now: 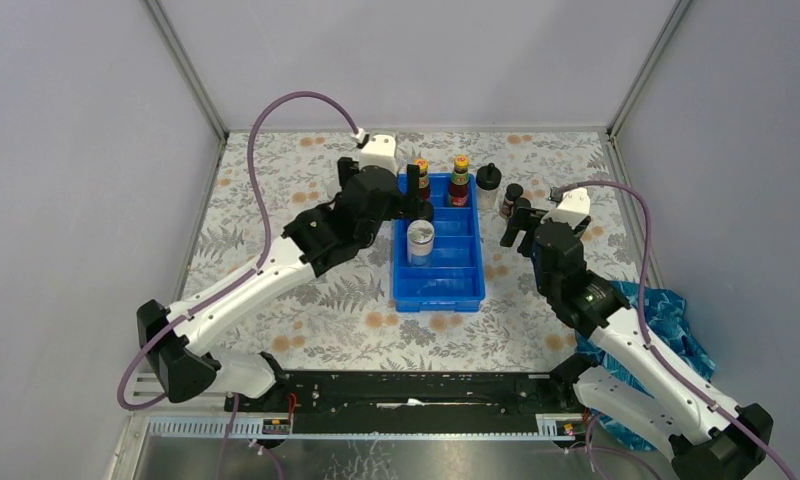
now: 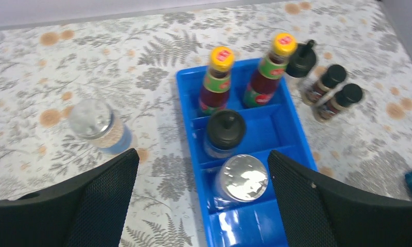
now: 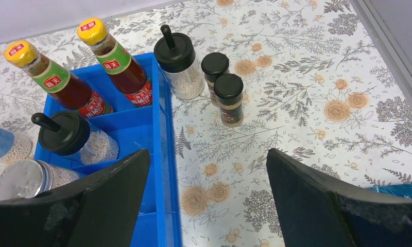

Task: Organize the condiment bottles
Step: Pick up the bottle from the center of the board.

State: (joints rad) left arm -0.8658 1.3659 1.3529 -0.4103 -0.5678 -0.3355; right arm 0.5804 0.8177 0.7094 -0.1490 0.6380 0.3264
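- Floral desk (image 1: pixel 306 290) carries the blue tray (image 2: pixel 185 92).
- Left gripper (image 2: pixel 203 154): jaws wide apart, empty, over the silver-lidded jar (image 2: pixel 241 177).
- Right gripper (image 3: pixel 208 154): jaws apart, holding nothing.

silver-lidded jar (image 2: pixel 241 177) in blue tray (image 2: pixel 278 128), jaws apart
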